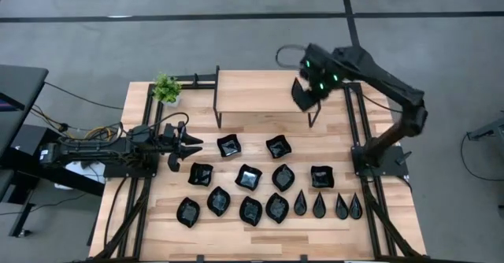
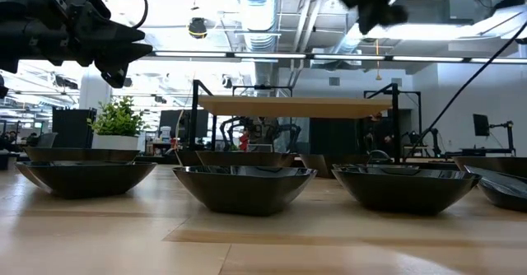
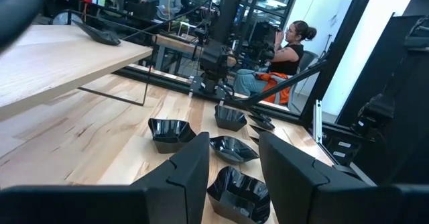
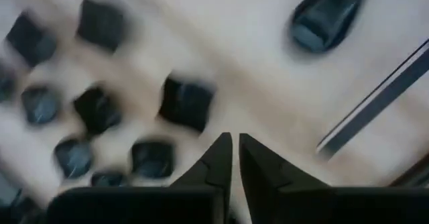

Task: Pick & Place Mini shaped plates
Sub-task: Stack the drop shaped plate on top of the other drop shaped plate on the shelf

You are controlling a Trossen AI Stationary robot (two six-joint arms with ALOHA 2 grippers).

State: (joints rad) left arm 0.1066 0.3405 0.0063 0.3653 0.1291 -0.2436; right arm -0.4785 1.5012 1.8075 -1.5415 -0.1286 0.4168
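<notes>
Several glossy black mini plates (image 1: 248, 176) rest on their bases in rows on the wooden table: wavy squares (image 1: 229, 145), leaves (image 1: 250, 210) and teardrops (image 1: 320, 206). One teardrop plate (image 4: 328, 13) lies on the raised wooden shelf (image 1: 264, 86); it also shows in the left wrist view (image 3: 100, 35). My right gripper (image 1: 303, 94) hangs above the shelf's right part, shut and empty (image 4: 234, 157). My left gripper (image 1: 185, 145) is open and empty at the table's left, just left of the wavy plates; one plate (image 3: 238, 194) shows between its fingers, untouched.
A small green plant (image 1: 166, 88) stands at the far left corner beside the shelf. Black rails (image 1: 358, 129) run along both sides of the table. A person (image 3: 285, 53) sits beyond the table's right side. Bare wood lies left of the plate rows (image 1: 150, 208).
</notes>
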